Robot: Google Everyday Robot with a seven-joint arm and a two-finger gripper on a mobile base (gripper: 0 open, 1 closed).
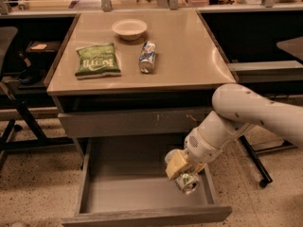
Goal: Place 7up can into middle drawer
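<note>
My gripper (182, 172) hangs low over the right part of the open middle drawer (137, 188), a wide shallow grey drawer pulled out below the table. Its yellowish fingers (176, 164) are shut on the 7up can (189, 183). The can is tilted, with its silver end facing the camera and a little green showing. It sits just above the drawer floor, close to the right side wall. The white arm (246, 112) reaches in from the right.
On the tabletop (189, 56) lie a blue, white and silver can (147, 56), a green chip bag (96, 60) and a white bowl (129, 28). A closed grey drawer front with pale scratches (132, 122) sits above the open drawer. A chair base stands at the left.
</note>
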